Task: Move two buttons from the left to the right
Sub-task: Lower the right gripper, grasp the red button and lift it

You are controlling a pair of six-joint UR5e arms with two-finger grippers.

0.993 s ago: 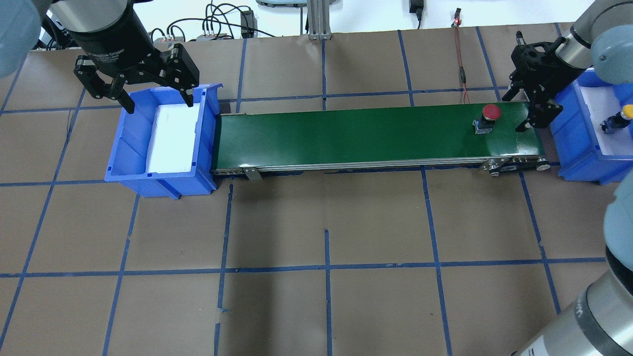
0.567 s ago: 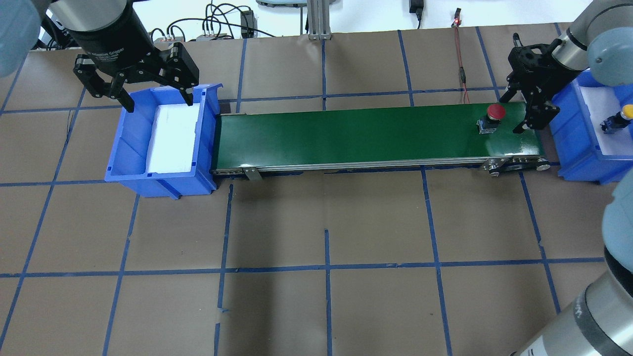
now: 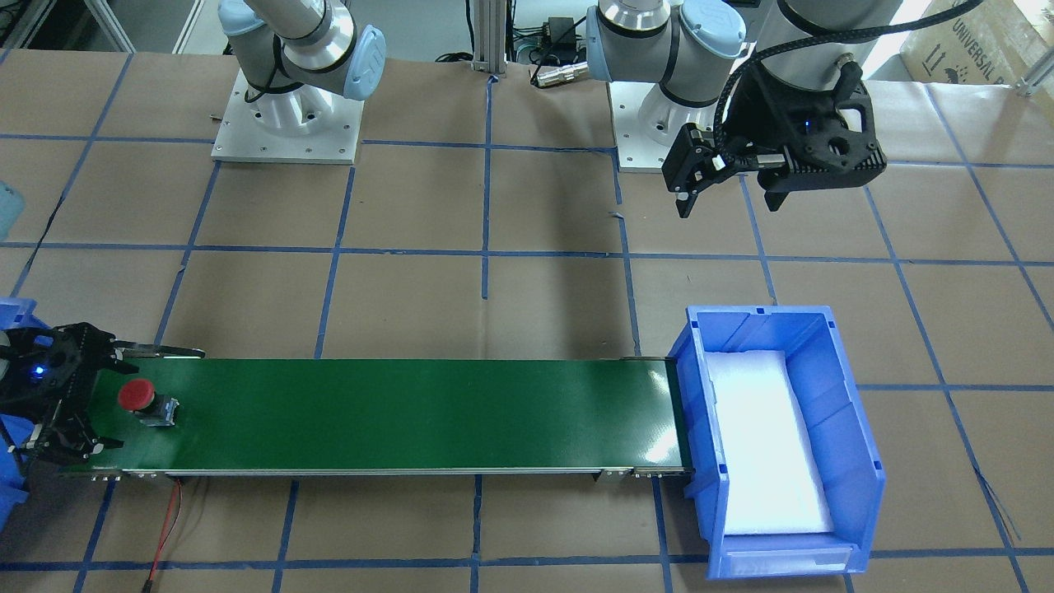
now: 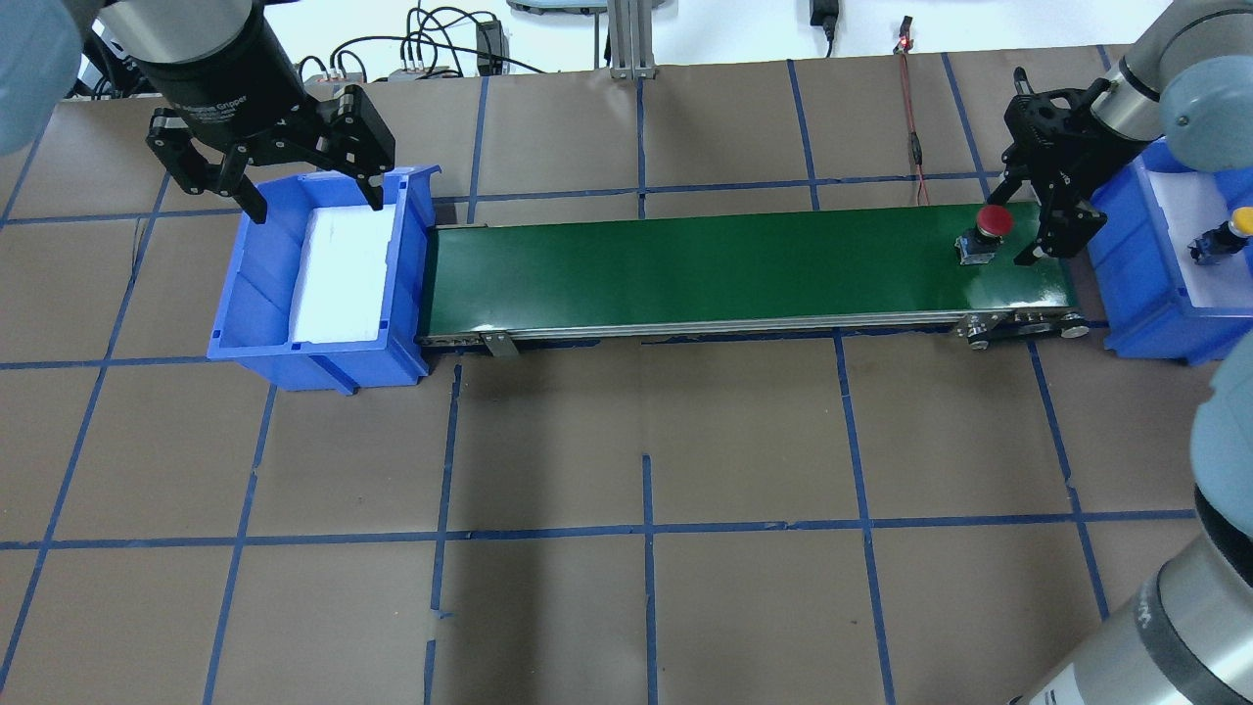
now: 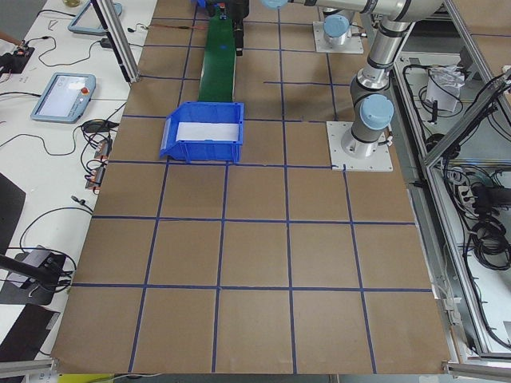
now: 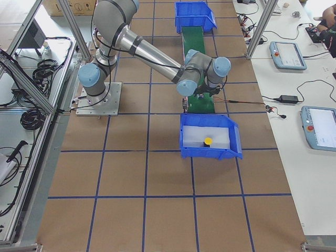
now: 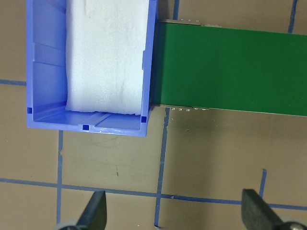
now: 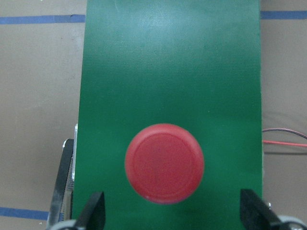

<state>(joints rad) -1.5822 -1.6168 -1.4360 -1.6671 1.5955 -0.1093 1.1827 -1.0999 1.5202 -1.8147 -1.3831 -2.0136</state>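
Yellow button (image 4: 1242, 218): overhead and exterior right only.

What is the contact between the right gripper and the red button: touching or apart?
Apart. In the right wrist view the red button sits between the fingers of the open right gripper, green belt showing on both sides of its cap.

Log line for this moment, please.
red button: on belt, right end, ungripped | right gripper: open, at red button | yellow button: in right bin | left gripper: open, near left bin
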